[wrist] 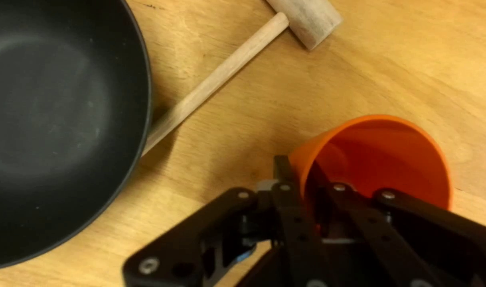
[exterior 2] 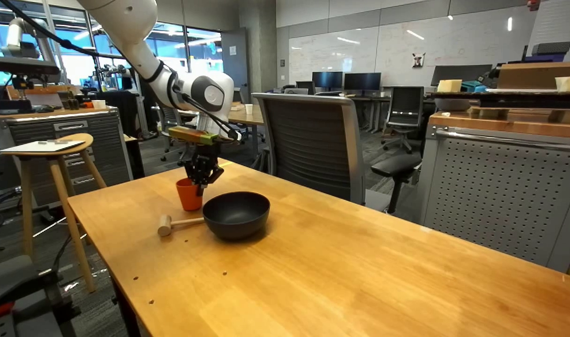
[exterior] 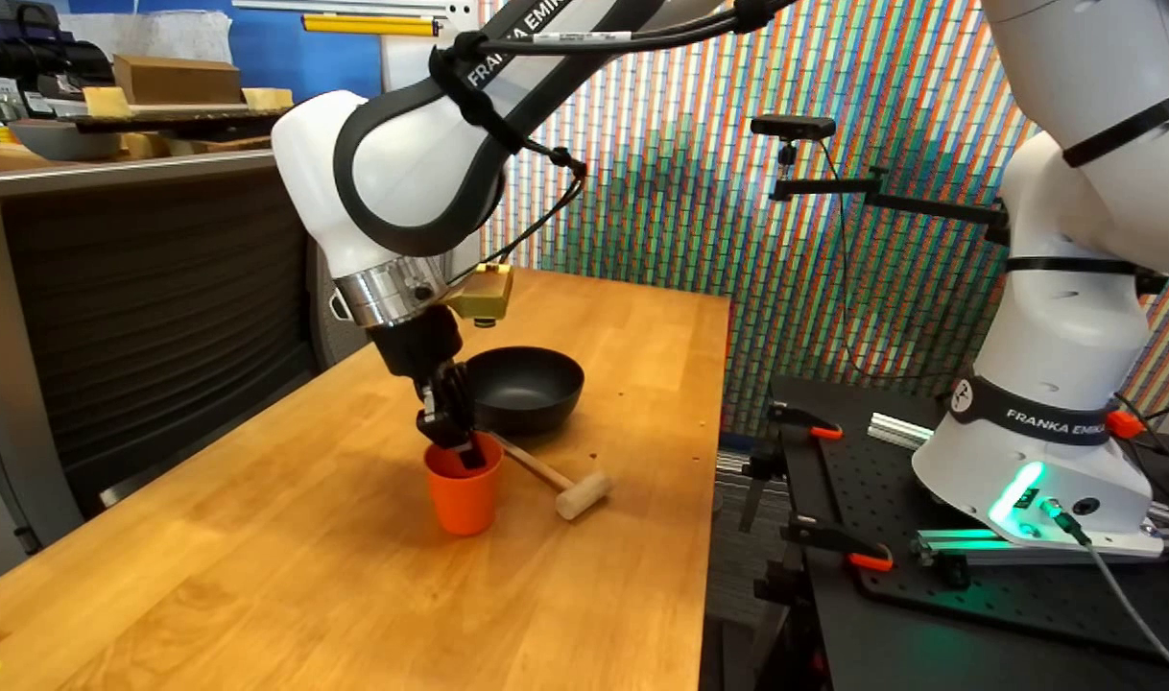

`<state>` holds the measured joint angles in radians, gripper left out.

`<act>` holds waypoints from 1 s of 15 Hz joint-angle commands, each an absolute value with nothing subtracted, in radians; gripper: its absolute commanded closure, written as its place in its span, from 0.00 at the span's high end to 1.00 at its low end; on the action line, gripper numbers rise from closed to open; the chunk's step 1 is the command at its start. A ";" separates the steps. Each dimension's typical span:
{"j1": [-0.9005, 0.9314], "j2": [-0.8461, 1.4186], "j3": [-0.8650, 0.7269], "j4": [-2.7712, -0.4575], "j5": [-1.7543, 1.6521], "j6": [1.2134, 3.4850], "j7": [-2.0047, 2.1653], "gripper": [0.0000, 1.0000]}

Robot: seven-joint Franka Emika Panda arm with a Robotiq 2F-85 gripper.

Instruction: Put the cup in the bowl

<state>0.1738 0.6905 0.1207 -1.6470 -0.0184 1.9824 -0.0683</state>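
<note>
The orange-red cup [exterior: 465,501] stands close to the black bowl [exterior: 536,408] on the table. It also shows in an exterior view [exterior 2: 186,194] and, leaning slightly, in the wrist view [wrist: 386,155]. My gripper [exterior: 469,453] points down at the cup's rim on the bowl side. In the wrist view my gripper [wrist: 301,167] has one finger inside the cup and one outside, closed on the wall between them. The cup's base touches the table. The bowl, empty, shows in an exterior view [exterior 2: 238,229] and at the wrist view's left [wrist: 127,99].
A wooden mallet [exterior: 583,495] lies beside the cup, its handle [wrist: 215,81] reaching under the bowl's edge. It also shows in an exterior view [exterior 2: 164,225]. An office chair [exterior 2: 308,145] stands along the wooden table's [exterior 2: 360,271] long edge.
</note>
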 commanded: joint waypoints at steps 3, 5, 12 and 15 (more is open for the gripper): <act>0.140 0.612 0.129 -1.680 0.021 1.974 -0.072 0.01; 0.135 0.529 0.114 -1.733 0.006 2.004 -0.048 0.01; 0.102 0.269 -0.014 -1.899 -0.077 2.049 0.168 0.01; 0.077 0.247 -0.042 -1.957 -0.101 2.049 0.240 0.01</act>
<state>0.0929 0.2920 -0.0265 -1.8671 -0.0706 2.0123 0.1534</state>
